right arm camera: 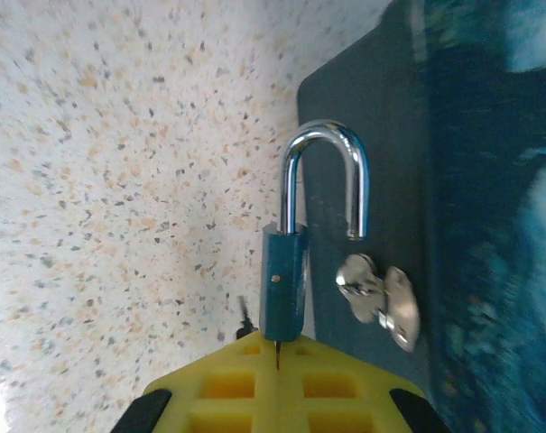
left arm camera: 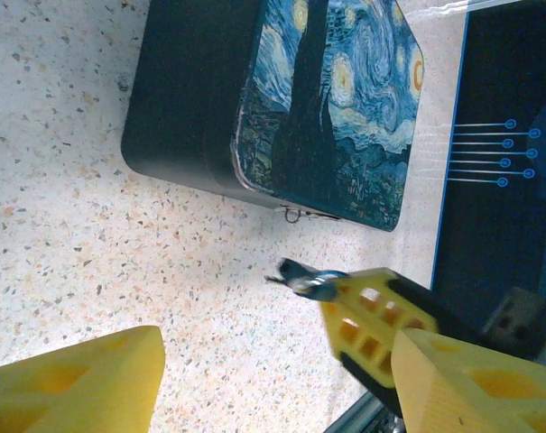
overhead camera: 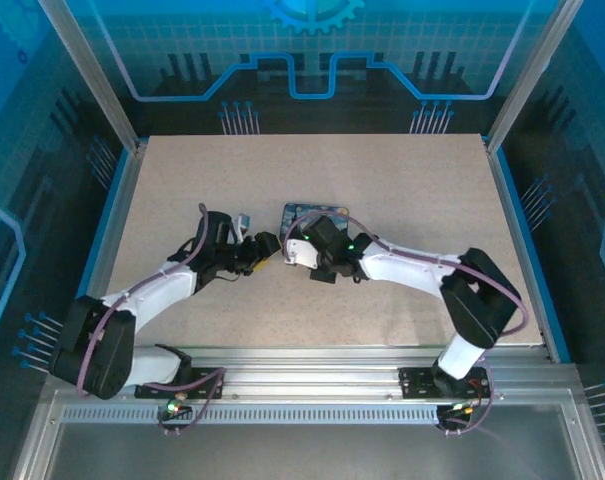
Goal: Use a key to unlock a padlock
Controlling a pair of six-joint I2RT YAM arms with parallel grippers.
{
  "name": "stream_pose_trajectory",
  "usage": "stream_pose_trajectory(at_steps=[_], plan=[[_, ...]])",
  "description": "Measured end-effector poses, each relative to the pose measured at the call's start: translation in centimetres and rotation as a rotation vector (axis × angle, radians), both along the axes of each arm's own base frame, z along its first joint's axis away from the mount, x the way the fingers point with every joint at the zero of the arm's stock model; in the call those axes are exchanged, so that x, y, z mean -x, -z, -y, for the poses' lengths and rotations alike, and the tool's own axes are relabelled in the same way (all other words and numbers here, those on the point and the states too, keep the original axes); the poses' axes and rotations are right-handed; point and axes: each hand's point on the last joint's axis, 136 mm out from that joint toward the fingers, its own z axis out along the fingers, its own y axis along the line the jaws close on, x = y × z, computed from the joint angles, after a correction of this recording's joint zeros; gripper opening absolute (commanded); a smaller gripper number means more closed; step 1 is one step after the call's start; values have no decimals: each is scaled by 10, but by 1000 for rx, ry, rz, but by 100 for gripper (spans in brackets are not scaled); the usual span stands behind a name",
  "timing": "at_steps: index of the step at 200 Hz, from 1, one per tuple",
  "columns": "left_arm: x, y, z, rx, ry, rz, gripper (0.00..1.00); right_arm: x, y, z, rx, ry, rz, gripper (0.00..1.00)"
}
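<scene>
While the right gripper [right arm camera: 277, 350] is kept with jaws pinching the blue padlock [right arm camera: 284, 289], its shackle [right arm camera: 327, 171] is seen free at one end, just beside the night-sky tin [right arm camera: 489, 180]. A thin dark piece, apparently the key [right arm camera: 245, 317], is seen against the padlock's lower corner. The left gripper [left arm camera: 277, 356] is held over the worktop [left arm camera: 74, 225], jaws spread and empty.

Top camera: high behind my bases, tilted down over the whole table [overhead camera: 382, 180]; painted tin [overhead camera: 296, 211] small, near centre. Left wrist camera: low, near the tin, facing its lid and dark side between the tips of my left claw [left arm camera: 282, 361]. Right wrist camera: closer yet, hard by the tin's dark side, padlock [right arm camera: 284, 284] just before the lens. All three share the tin.
</scene>
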Motion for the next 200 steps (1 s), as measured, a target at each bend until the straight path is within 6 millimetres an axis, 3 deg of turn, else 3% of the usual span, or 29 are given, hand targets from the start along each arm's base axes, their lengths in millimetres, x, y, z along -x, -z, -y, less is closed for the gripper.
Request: stream_pose_trajectory(at_steps=[58, 68, 72, 82, 100, 155, 200], plan=[[13, -12, -4, -12, 13, 21, 75, 5, -51, 12, -133, 85, 64, 0], [15, -12, -5, -21, 18, 24, 80, 6, -58, 17, -153, 106, 72, 0], [15, -12, -6, -23, 19, 23, 89, 6, -61, 19, -161, 114, 73, 0], [17, -12, -7, -35, 25, 26, 96, 6, -68, 25, -182, 142, 80, 0], [20, -10, -8, -44, 30, 17, 98, 3, -81, 37, -217, 200, 93, 0], [28, -2, -10, -76, 58, -7, 99, -14, -105, 98, -338, 487, 91, 0], [30, -11, -5, -83, 112, 17, 99, -26, -96, 153, -387, 745, 36, 0]])
